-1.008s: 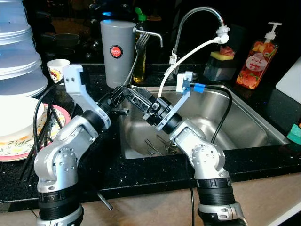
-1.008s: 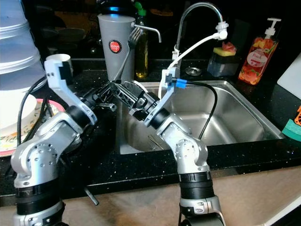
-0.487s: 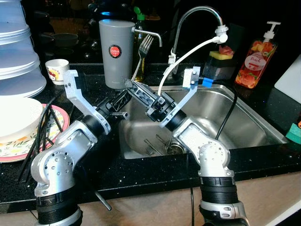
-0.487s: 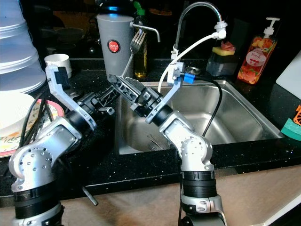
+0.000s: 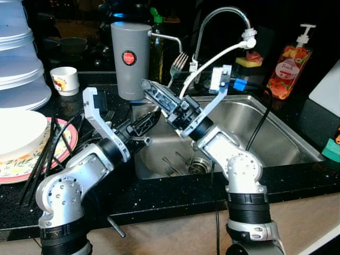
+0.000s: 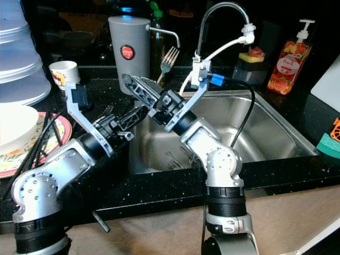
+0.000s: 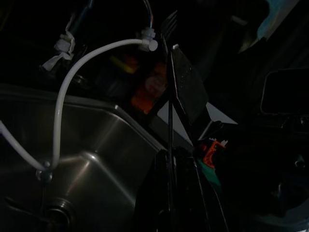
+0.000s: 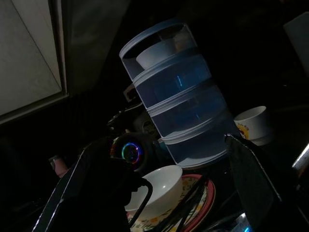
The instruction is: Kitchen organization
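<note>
Our left claw (image 5: 144, 123) is closed narrow on the handle of the fork (image 5: 178, 61), low over the near left corner of the sink (image 5: 276, 133). The fork stands nearly upright from it, tines up toward one o'clock and ending just beside the white hose (image 5: 212, 58). In the left wrist view the thin handle runs straight up between the black fingers (image 7: 186, 193).

At nine o'clock from that claw, on the dark counter, we see a flowered plate (image 5: 21, 164) with a white bowl (image 5: 16, 133) on it and dark sticks leaning across its rim.

Just beyond, our right claw (image 5: 150, 87) reaches across the sink toward eleven o'clock. Its fingers (image 8: 251, 179) are spread wide and hold nothing.

Farther back, at twelve o'clock from the right claw, stands a grey canister (image 5: 130, 58). A small cup (image 5: 65, 79) sits at its nine o'clock. The faucet (image 5: 223, 13) arches at the sink's twelve o'clock, and a soap bottle (image 5: 289, 66) stands at its two o'clock.
</note>
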### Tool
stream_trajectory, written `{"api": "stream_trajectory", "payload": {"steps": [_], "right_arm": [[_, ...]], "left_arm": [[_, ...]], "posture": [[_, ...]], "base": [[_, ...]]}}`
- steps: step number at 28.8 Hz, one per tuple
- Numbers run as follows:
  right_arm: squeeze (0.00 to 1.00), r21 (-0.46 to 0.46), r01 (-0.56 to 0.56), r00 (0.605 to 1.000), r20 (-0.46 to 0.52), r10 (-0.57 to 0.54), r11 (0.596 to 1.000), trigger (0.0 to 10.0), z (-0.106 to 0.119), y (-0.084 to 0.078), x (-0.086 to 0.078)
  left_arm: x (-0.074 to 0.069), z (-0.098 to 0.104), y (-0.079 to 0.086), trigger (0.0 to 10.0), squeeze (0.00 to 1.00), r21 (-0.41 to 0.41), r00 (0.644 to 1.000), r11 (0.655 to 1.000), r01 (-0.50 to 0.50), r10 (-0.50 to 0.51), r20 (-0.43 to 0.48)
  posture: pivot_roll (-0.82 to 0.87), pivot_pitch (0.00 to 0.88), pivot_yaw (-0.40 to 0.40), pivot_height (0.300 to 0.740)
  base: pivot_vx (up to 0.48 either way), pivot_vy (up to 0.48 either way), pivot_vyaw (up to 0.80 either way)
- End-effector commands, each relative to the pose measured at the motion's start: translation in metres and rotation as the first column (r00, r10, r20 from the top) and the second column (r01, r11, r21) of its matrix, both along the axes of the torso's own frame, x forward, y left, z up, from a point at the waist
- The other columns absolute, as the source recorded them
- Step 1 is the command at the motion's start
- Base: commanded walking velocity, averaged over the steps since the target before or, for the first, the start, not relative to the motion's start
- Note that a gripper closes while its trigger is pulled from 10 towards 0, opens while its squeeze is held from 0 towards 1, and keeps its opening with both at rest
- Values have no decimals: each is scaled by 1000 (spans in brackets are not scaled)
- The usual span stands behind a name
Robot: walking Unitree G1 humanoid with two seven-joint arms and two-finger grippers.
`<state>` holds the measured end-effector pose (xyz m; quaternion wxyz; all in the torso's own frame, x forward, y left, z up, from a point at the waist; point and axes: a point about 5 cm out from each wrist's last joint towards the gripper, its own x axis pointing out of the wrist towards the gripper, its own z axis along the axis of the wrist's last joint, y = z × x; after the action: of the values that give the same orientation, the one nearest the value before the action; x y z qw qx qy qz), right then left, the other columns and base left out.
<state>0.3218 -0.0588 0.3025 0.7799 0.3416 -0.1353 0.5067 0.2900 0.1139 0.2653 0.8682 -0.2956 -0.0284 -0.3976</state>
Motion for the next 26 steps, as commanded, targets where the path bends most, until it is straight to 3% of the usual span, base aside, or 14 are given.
{"api": "stream_trajectory", "payload": {"steps": [1,2,26], "right_arm": [[0,-6,4,1000,-29,-4,1000,6157,-3,-1,3],[0,-4,4,999,-34,-4,1000,314,-3,-1,4],[0,22,1,998,-68,1,1000,0,-3,-4,7]], "left_arm": [[-4,3,-5,0,0,5,1000,1000,22,-22,21],[-4,4,-4,0,0,1,999,1000,22,-22,25],[0,12,4,0,0,-52,998,998,-37,39,40]], "posture": [[-24,34,-33,740],[-23,32,-33,740],[-21,50,-37,740]], "base": [[0,0,0],[0,0,0],[0,0,0]]}}
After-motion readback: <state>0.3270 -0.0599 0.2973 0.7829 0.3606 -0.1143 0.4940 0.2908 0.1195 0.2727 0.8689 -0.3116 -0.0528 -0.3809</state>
